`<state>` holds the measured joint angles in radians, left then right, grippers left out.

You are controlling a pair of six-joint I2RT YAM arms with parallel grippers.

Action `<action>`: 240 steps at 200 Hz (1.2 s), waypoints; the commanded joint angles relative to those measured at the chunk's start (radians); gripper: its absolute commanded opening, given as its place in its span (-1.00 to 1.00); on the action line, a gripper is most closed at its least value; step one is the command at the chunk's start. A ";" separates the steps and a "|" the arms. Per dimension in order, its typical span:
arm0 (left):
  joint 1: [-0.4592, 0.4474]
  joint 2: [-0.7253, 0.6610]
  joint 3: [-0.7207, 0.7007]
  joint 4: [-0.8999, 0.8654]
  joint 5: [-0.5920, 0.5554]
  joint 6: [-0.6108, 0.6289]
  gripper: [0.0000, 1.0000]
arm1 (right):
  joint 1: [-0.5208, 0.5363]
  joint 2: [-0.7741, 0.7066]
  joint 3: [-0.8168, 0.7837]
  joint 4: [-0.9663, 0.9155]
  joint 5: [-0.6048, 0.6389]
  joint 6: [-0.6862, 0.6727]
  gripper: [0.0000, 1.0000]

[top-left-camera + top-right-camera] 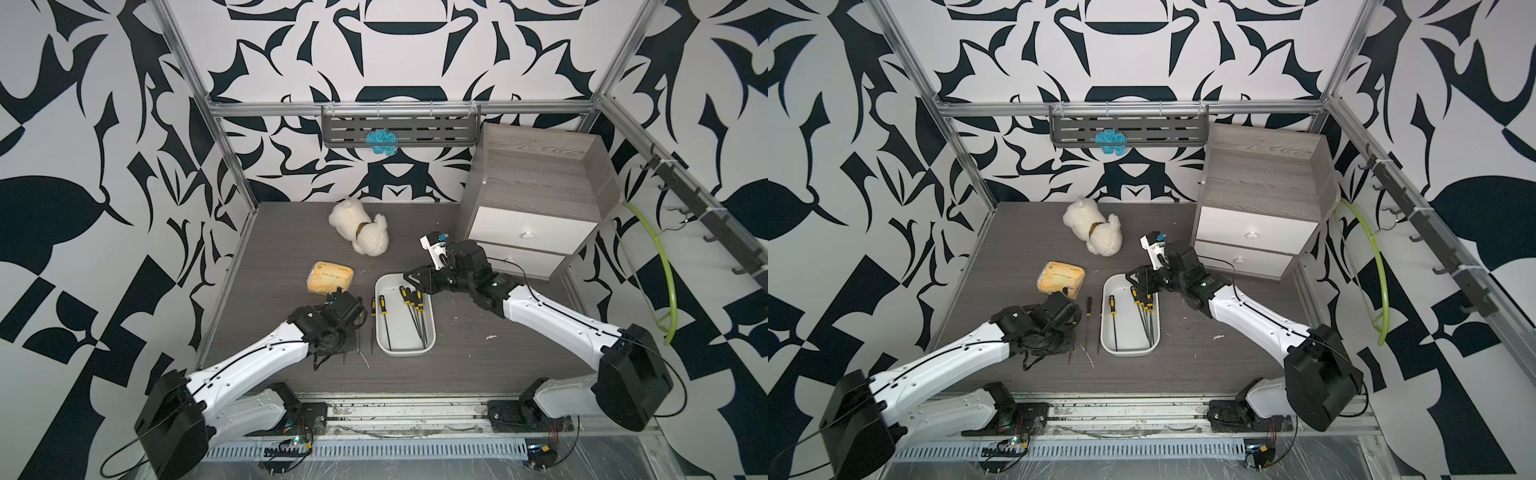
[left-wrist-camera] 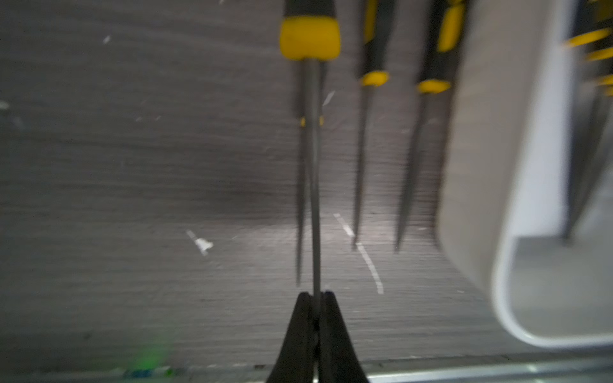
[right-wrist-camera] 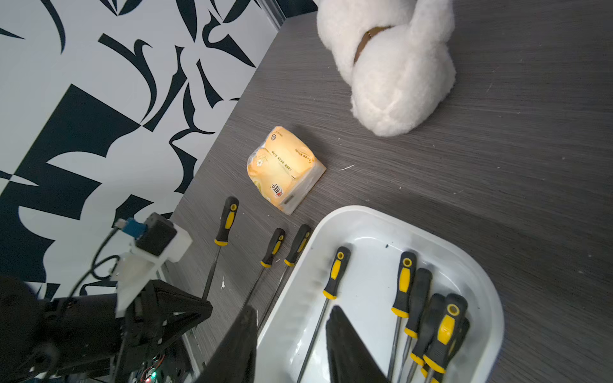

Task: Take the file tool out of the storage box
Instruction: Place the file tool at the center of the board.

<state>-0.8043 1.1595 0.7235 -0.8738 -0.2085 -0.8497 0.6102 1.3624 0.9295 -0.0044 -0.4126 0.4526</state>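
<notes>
The left hand point(image 2: 316, 296) is clenched on the thin shaft of a file point(image 2: 310, 36), which is out of the box and over the table beside it. That wrist view is blurred, so I cannot tell whether the file rests on the table or hangs just above it. Two more files point(image 3: 273, 247) lie side by side on the table between it and the box point(image 3: 371, 228), handles toward the back wall.

The right hand point(image 3: 292, 323) is released, fingers apart and holding nothing, above the far end of the box. Inside the box lie a lone file point(image 3: 336, 272) and a bunch point(image 3: 431, 315) against its right side.

The table point(image 1: 291, 232) is dark grey wood grain, flecked with white scraps. A yellow packet point(image 1: 329, 277) sits near the left arm, with a white plush point(image 1: 359, 228) further back. A grey cabinet point(image 1: 536, 178) with two white drawers fills the back right corner.

The walls point(image 1: 104, 124) carry a bold black-and-white pattern behind a metal frame point(image 1: 399, 109). A slotted shelf point(image 1: 436, 129) on the back rail holds a blue tuft point(image 1: 380, 141), and a green hoop point(image 1: 665, 266) hangs at the right.
</notes>
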 commanded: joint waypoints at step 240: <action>0.068 0.376 0.108 -0.121 0.038 0.134 -1.00 | -0.001 -0.030 0.044 -0.031 0.032 -0.046 -0.21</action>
<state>-0.7422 1.5009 0.7971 -0.9627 -0.1883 -0.7486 0.6102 1.3422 0.9302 -0.0483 -0.3878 0.4213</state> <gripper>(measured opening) 0.066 0.396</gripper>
